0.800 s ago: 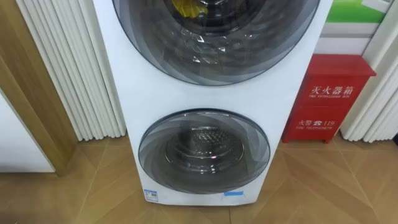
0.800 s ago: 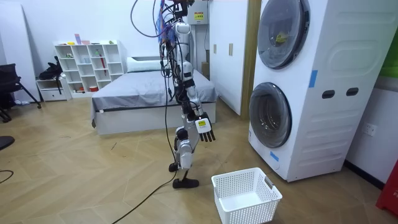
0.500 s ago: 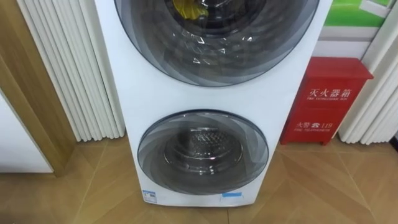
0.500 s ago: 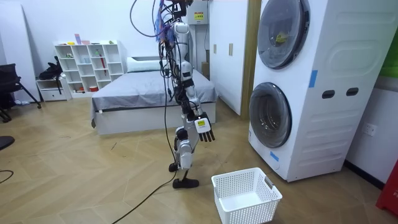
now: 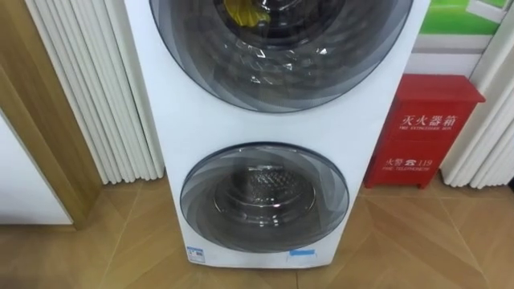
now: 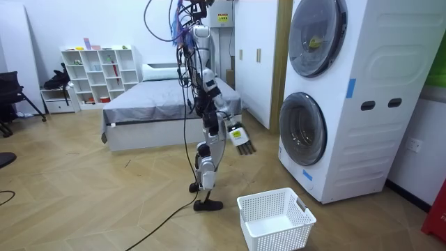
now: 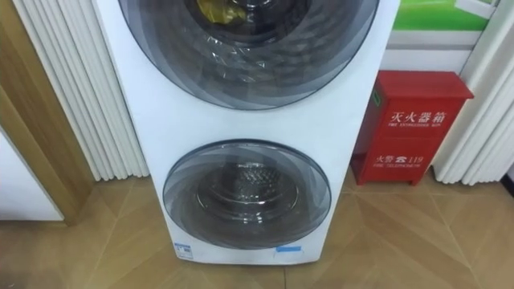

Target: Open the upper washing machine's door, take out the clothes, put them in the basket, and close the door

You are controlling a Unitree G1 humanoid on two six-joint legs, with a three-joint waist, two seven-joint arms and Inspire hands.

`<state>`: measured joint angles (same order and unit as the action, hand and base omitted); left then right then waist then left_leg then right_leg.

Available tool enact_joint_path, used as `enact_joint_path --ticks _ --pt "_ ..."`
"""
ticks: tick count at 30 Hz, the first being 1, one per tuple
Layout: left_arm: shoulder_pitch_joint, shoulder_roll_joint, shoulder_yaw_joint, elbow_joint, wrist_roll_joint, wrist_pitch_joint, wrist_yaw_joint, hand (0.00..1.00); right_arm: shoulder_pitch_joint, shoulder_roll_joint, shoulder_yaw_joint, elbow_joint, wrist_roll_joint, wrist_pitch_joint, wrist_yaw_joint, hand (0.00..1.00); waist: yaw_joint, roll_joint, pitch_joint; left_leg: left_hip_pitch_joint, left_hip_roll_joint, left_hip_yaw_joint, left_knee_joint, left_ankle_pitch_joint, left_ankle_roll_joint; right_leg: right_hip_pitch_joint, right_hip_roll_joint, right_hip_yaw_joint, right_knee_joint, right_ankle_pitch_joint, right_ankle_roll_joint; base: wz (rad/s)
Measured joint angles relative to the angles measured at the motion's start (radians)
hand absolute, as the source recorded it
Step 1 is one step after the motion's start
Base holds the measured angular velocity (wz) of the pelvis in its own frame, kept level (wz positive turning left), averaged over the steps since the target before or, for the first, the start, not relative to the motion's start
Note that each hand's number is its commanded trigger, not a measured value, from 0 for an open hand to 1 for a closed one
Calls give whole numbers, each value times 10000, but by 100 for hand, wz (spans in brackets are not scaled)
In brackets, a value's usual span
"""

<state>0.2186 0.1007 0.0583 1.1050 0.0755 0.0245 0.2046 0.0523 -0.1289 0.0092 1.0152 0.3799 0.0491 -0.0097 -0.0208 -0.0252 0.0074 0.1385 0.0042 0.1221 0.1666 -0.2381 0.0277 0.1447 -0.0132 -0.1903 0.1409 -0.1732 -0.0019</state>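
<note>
I am looking down the front of the stacked washing machine (image 5: 169, 120), and the clothes (image 5: 245, 12) are where I expected: a yellow bundle inside the upper drum, behind the closed upper door (image 5: 281, 72). The top edge of the eye views cuts the bundle off, so I see only its lower part, crumpled against the dark glass. I cannot make out a long axis or say which way the garment lies. In the room view it is just a small yellow patch in the upper window, too small to read for shape. The lower door (image 5: 265, 197) is closed too, and through it I see only the bare metal drum. A red fire extinguisher box (image 5: 422, 128) stands on the floor just beside the machine on my right, and a white ribbed panel (image 5: 96, 88) runs down on my left. From the room view, the robot stands on the wooden floor facing the machine's doors, well apart from them. Its right hand (image 6: 239, 134) is held out forward at hip height, fingers straight and spread, holding nothing. A white laundry basket (image 6: 277, 238) sits on the floor near its feet, between robot and machine.
</note>
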Motion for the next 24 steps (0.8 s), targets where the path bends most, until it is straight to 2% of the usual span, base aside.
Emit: enact_joint_path --ticks 1,5,7,8,10,12,13,17,18,21,24 --pt "-5 23 42 0 -6 -7 -4 0 -250 -37 -225 -518 -117 3 -265 0 22 -73 43 56 3 2 1 2 0 16 1 14 36 -1 -1 -4" --pt "67 193 78 30 49 19 -23 0 -958 -343 -625 -2543 -348 -48 -982 0 55 -189 38 53 -9 29 24 2 -1 -38 11 109 52 -40 -3 0" --pt "142 396 81 -49 86 297 -23 0 -1596 -723 -651 -3241 -464 -58 -1289 0 58 -342 -32 77 -8 15 35 5 -3 6 19 79 -8 -40 -4 2" --pt "144 426 92 -78 191 350 -19 0 -1750 -823 -671 -3352 -469 -54 -1334 0 101 -364 -42 81 -7 5 37 7 -3 -4 20 80 -2 -39 -4 0" --pt "76 508 72 -84 542 534 -7 0 -2455 -1166 -750 -3499 -432 -53 -1622 0 270 -540 0 58 3 4 43 15 -2 -22 27 83 55 -38 -4 0" --pt "135 518 75 -133 950 664 -14 0 -2976 -1267 -816 -3562 -458 -49 -1815 0 291 -580 3 57 9 4 35 15 -1 -44 28 68 85 -38 -4 0" --pt "142 552 75 -138 1109 768 -32 0 -3289 -1312 -817 -3611 -456 -52 -1931 0 296 -632 -20 58 8 -5 32 15 -1 -38 19 -31 85 -37 -3 0" --pt "171 703 172 -367 1688 1016 -234 0 -3909 -1393 -804 -3820 -738 -8 -2168 0 461 -665 -51 47 8 -10 28 15 -1 -64 18 -36 90 -37 -2 0" --pt "125 723 177 -485 1789 1128 -247 0 -3994 -1544 -793 -4183 -737 156 -2199 0 527 -658 -81 -42 4 -15 28 15 -1 -155 12 -45 92 -37 -2 0" --pt "142 731 168 -714 2017 1481 -371 0 -4617 -1886 -674 -4484 -672 360 -2212 0 578 -649 -98 -63 2 -132 12 18 1 -166 14 -80 100 -37 -2 5" --pt "212 722 161 -915 2019 1671 -410 0 -5247 -2098 -675 -4513 -671 411 -2300 0 596 -696 -131 -56 16 -231 9 18 0 -135 24 -143 101 -37 -2 9"
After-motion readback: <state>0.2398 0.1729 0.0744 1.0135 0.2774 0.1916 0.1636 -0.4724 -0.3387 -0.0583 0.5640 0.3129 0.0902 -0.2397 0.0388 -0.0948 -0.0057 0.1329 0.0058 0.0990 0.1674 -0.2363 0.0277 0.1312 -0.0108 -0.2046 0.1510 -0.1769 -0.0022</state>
